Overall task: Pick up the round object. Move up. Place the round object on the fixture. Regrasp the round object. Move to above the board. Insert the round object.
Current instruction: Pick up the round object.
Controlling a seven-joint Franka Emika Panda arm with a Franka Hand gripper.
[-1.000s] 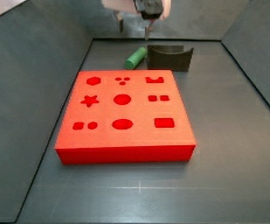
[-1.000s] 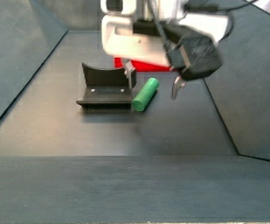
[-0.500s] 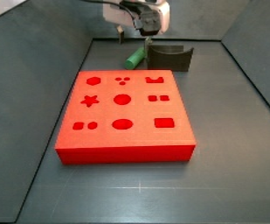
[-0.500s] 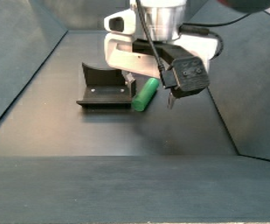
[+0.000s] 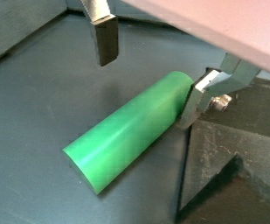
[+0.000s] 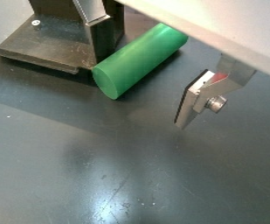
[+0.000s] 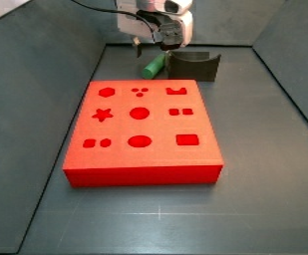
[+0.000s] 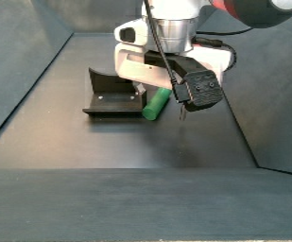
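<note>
The tool [image 5: 152, 70] stands low over the green peg [image 5: 128, 129], jaws spread wide and holding nothing. In a wrist view one finger [image 5: 103, 35] hangs clear on one side of the peg, while the opposite finger [image 5: 199, 98] sits close against its other side. The peg [image 8: 157, 102] lies flat on the dark floor [image 8: 123, 194] just beside the fixture [image 8: 111, 95]. In a side view the red board [image 7: 143, 129] lies apart from the peg [image 7: 154, 67], nearer the camera.
</note>
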